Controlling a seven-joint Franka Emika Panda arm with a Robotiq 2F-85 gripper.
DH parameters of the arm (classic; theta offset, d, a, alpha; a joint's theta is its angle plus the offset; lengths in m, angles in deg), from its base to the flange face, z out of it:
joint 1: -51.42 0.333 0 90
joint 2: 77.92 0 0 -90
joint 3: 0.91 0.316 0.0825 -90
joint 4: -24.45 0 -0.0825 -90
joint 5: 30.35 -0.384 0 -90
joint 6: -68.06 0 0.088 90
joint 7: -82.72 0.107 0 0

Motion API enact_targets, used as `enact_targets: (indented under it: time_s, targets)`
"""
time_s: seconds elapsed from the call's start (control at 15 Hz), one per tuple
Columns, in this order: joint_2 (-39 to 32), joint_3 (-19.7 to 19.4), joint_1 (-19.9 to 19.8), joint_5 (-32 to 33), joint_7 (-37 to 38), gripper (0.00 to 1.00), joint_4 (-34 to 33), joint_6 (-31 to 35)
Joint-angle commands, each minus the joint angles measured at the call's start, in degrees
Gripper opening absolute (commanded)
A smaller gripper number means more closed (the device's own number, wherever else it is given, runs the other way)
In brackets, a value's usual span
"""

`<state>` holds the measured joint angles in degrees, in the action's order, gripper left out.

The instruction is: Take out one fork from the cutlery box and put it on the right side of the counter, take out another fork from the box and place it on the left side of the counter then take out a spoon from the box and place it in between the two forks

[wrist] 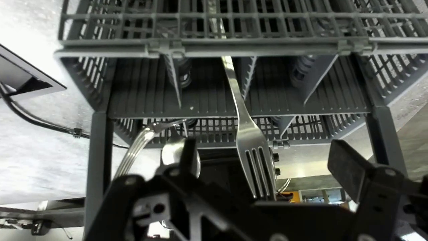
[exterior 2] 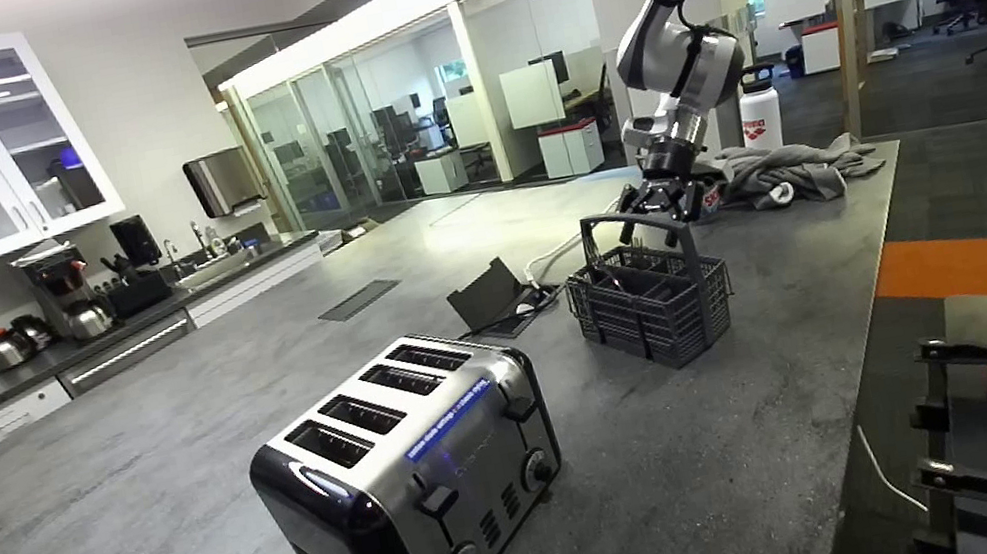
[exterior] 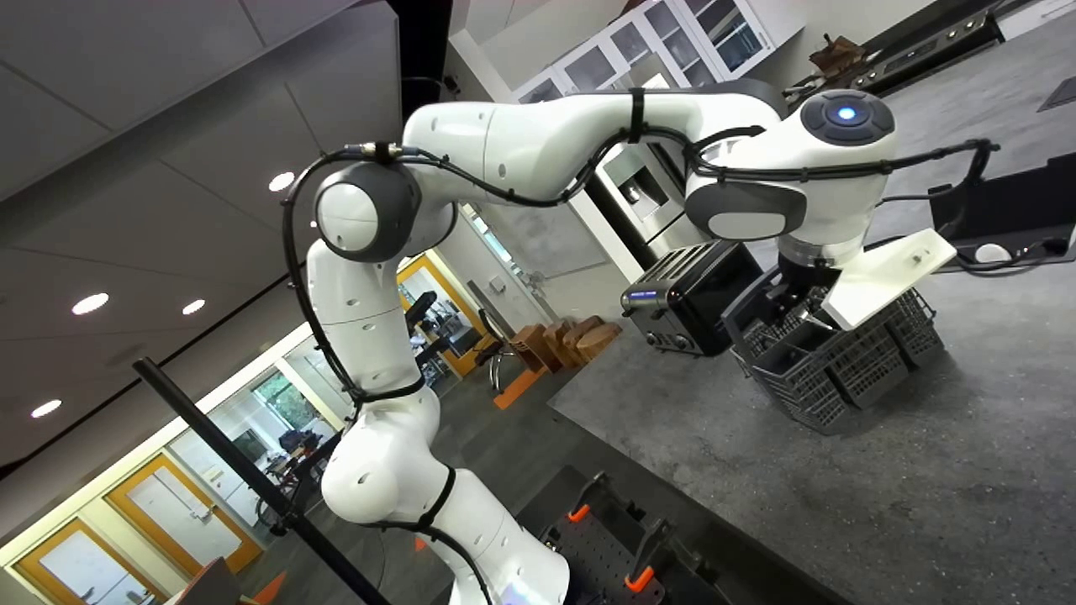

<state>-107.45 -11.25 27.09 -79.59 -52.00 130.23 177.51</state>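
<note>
Plainly, the cutlery box (exterior 2: pixel 621 320) is dark grey, its sides an open lattice under a thin loop of a handle; it stands upright on the speckled grey counter (exterior 2: pixel 721 470), near a four-slot toaster (exterior 2: pixel 410 495) in both exterior views. In the wrist view a slim silver fork (wrist: pixel 250 140) leans head-up in the box, its smooth handle running down between two dividers, its narrow head widening into long, straight tines with a soft sheen. A spoon (wrist: pixel 171 152) shows a bright, rounded bowl, partly hidden by the gripper (wrist: pixel 265 157), and just beside it sticks up a shiny ribbed utensil (wrist: pixel 135 152) whose kind I cannot tell. The gripper's fingers are spread wide, one to each side of the fork's head and apart from it.
</note>
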Motion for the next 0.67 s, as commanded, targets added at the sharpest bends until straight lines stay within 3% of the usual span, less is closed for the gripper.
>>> enact_targets:
  time_s: [0.0, 0.27, 0.33, 0.47, 0.6]
  targets:
    - [-2.12, 1.31, -0.56, -0.36, 0.55, 1.0, -3.14, -3.05]
    - [-3.29, 2.2, -0.21, -0.06, 0.83, 1.0, -4.15, -3.8]
    - [-3.42, 2.34, -0.14, 0.06, 0.97, 0.75, -4.27, -3.93]
    - [-3.59, 2.52, -0.09, 0.2, 1.01, 0.66, -4.51, -4.1]
    - [-3.57, 2.49, -0.09, 0.3, 1.0, 0.5, -4.62, -4.26]
